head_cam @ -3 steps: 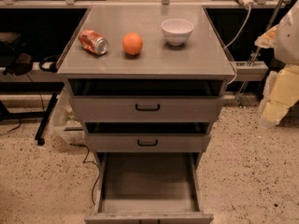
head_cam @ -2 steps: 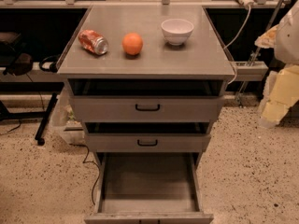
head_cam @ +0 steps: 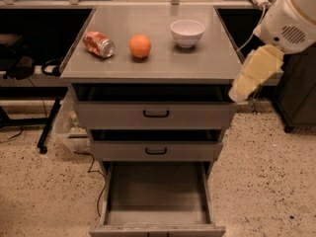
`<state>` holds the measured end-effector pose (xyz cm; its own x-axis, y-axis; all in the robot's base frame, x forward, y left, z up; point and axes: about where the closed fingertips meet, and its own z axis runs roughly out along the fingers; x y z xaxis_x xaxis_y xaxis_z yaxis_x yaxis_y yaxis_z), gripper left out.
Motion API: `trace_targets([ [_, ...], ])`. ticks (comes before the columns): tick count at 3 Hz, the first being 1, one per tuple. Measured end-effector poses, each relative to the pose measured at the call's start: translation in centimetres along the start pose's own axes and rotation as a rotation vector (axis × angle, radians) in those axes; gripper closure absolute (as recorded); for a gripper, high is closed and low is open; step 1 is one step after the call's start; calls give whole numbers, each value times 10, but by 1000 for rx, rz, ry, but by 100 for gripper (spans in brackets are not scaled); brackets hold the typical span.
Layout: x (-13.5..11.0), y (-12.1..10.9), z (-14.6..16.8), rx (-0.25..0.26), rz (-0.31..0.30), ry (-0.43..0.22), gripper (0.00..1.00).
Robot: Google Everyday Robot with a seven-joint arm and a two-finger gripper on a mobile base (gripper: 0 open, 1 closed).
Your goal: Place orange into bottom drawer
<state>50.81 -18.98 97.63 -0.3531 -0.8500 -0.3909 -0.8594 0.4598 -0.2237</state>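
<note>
The orange [head_cam: 140, 46] sits on the grey cabinet top [head_cam: 158, 65], between a crushed red-orange soda can [head_cam: 98, 44] and a white bowl [head_cam: 187, 32]. The bottom drawer [head_cam: 157, 194] is pulled out, and its plain grey inside holds nothing. My arm comes in from the upper right as a white housing with a pale yellow link. My gripper [head_cam: 238, 94] is at that link's lower end, by the cabinet's right front corner. It is well to the right of the orange, lower in the picture, and holds nothing that I can see.
The two upper drawers [head_cam: 156, 113] with black handles stand slightly open. A dark shelf with cables runs behind the cabinet. A black stand leg [head_cam: 48, 125] and a plastic bag are on the speckled floor at the left. A dark cabinet [head_cam: 298, 98] stands at the right.
My arm has swung left, from beside the cabinet to its right front corner. The orange, can, bowl and drawers have not moved.
</note>
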Motion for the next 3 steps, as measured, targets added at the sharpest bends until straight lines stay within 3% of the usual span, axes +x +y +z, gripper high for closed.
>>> trace_targets([
  [1,-45,-35,25,31,107,-104,0],
  [3,-53,-41,29,40,138,-127,0],
])
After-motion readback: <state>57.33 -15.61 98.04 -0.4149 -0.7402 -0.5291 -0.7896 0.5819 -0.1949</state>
